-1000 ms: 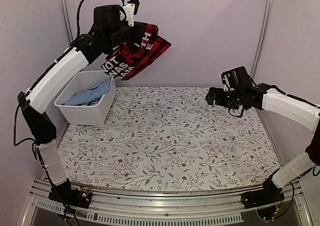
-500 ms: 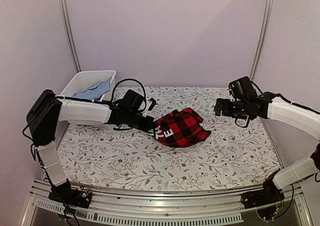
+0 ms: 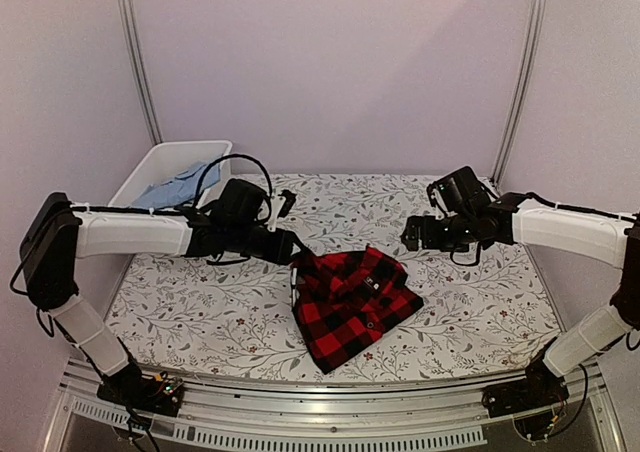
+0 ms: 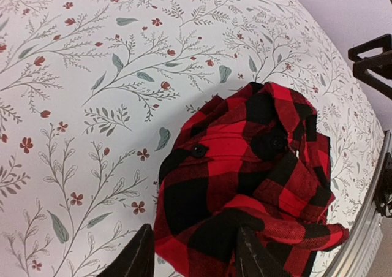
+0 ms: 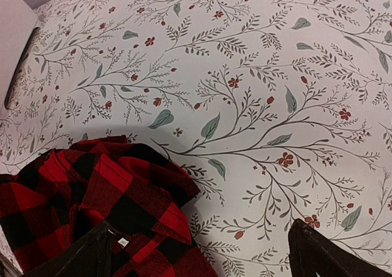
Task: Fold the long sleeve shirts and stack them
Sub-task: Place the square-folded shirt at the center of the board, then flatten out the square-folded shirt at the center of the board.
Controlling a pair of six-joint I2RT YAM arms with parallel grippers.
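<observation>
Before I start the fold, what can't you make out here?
Red-and-black shirt: bunched in every view, so its sleeves cannot be traced.
Left end effector: fingertips in view just above the left wrist view's bottom edge; grip on the cloth unclear.
White bin: the left arm covers its near side in the top view; what lies under the blue cloth is unseen.
</observation>
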